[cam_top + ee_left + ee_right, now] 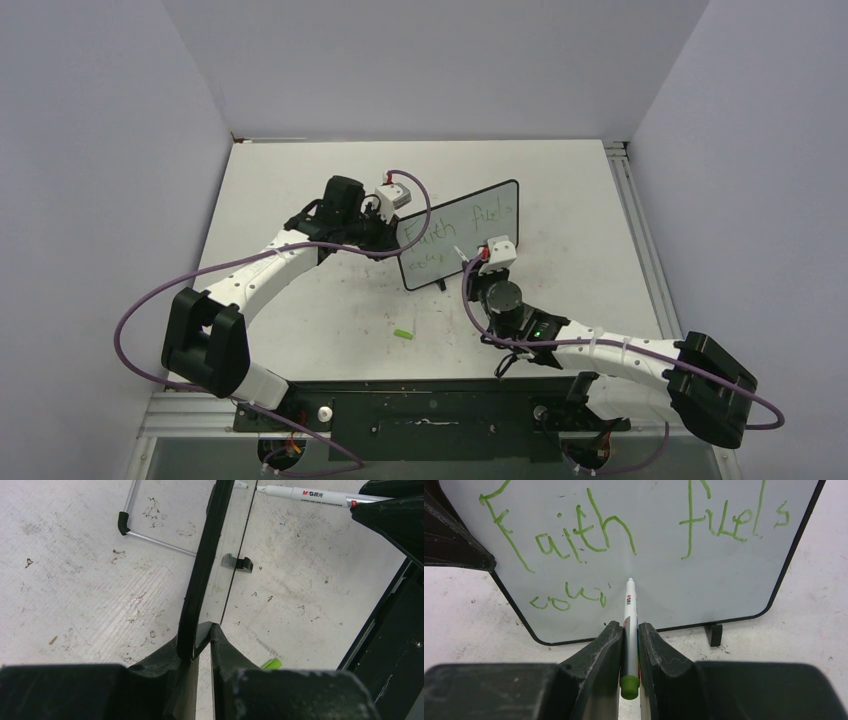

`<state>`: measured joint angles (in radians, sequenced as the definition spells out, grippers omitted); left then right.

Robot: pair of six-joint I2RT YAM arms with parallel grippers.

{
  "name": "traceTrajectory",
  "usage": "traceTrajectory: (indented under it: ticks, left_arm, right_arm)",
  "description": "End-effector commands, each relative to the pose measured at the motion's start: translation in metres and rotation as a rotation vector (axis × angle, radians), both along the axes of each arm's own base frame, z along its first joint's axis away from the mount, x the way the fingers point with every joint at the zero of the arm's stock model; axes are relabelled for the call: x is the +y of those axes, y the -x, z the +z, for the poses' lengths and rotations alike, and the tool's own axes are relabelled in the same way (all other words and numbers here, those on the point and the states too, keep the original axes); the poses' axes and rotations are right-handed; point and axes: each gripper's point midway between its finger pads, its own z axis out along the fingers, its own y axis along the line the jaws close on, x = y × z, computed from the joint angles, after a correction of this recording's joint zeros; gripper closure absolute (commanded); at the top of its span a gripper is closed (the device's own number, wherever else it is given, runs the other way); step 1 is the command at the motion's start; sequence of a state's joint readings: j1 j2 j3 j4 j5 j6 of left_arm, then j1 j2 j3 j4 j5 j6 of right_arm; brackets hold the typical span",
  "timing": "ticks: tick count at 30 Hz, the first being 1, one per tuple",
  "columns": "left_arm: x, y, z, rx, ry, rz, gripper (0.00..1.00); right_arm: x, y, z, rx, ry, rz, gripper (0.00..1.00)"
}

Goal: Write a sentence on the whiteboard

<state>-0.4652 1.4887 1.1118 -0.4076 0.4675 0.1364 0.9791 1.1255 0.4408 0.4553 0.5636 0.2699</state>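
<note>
The whiteboard (460,235) stands tilted at mid table on small black feet. Green writing on the whiteboard (724,587) reads "Faith fuels" (584,530) with a partial "cour" (566,599) below. My right gripper (629,630) is shut on a white marker (629,615) with a green end; its tip points at the board just right of "cour". My left gripper (200,630) is shut on the whiteboard's black left edge (200,570). The marker (310,494) also shows in the left wrist view, its tip at the board.
A green marker cap (403,332) lies on the scuffed white table in front of the board; it also shows in the left wrist view (270,664). A wire stand (145,535) sits behind the board. Grey walls enclose the table.
</note>
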Motion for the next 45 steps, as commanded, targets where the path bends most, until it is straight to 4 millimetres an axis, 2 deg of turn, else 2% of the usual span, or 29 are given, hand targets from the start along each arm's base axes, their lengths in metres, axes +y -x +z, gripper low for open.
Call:
traceTrajectory:
  ticks: [1,14,34,45]
  left_arm:
    - [0.005,-0.004,0.004,-0.04,-0.042,-0.002,1.0]
    - [0.005,-0.004,0.003,-0.038,-0.042,-0.003,1.0]
    - [0.005,-0.003,0.004,-0.038,-0.041,-0.003,1.0]
    - [0.005,-0.003,0.004,-0.039,-0.041,-0.003,1.0]
  right_arm:
    - [0.003,-0.003,0.005,-0.01,-0.046,0.01,0.95]
    - [0.01,-0.004,0.005,-0.011,-0.05,0.041,0.95]
    - [0.007,-0.003,-0.018,0.041,0.011,0.023,0.95]
    - [0.003,-0.006,-0.012,0.02,-0.002,-0.001,0.95]
